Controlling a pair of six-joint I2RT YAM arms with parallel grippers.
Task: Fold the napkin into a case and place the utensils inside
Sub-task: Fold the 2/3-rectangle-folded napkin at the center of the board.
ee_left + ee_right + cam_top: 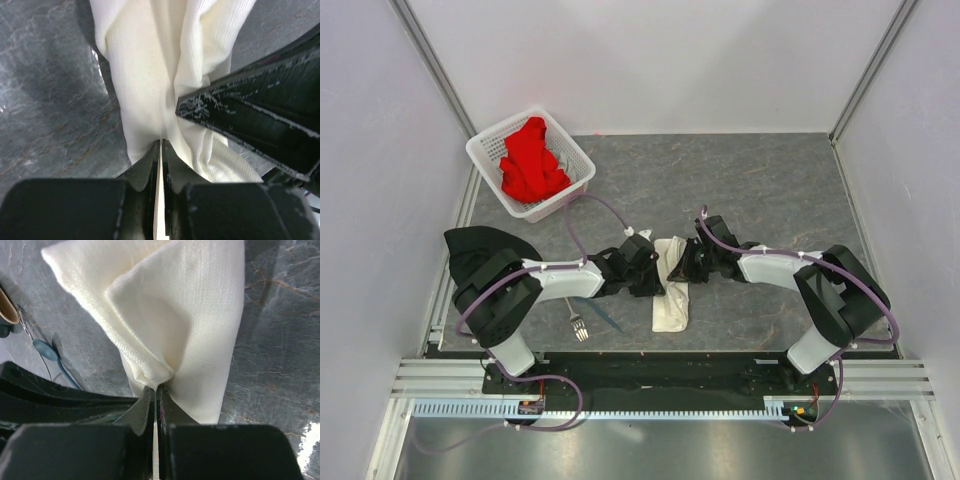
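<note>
The left fingers (162,146) and right fingers (155,388) each pinch the napkin (671,300), a narrow strip on the counter (770,190). I'd move both together, keeping layers aligned; fork (578,322) and spoon (607,318) lie left of it.

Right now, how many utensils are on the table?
2. The silver fork lies left of the napkin, toward the near edge; the blue spoon lies between them, partly under the left arm. More may hide under the arms.

- No text, label, brand or number readable in any view.
- napkin (175,315): plain weave, no print.
- basket (560,198): no legible marking.
</note>
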